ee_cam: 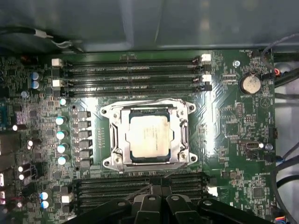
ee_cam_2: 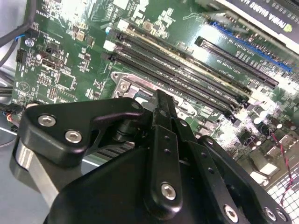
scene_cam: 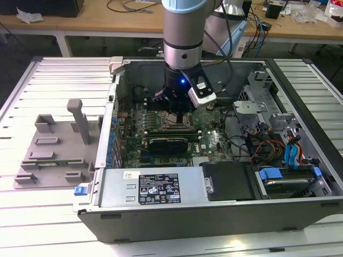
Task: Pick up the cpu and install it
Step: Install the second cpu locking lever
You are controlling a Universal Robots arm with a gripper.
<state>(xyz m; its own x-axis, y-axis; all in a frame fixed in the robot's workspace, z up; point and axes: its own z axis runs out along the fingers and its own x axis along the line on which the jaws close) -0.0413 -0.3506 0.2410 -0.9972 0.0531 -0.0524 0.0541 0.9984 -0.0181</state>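
Open computer case [scene_cam: 225, 209] on slatted table [scene_cam: 48, 203]. Gripper [scene_cam: 176, 111] low over motherboard [ee_cam: 224, 135]; fingers closed, holding nothing. Cpu [ee_cam: 149, 137] sits in metal-framed socket [ee_cam: 114, 140], just beside gripper linkage.

The slatted surface [scene_cam: 32, 214] carries an open case [scene_cam: 214, 214] and, beside it, a grey fixture [scene_cam: 53, 155].

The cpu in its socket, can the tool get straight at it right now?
Probably yes. The cpu lies uncovered inside the socket frame, and the tool hangs just above the motherboard there, nothing between them.
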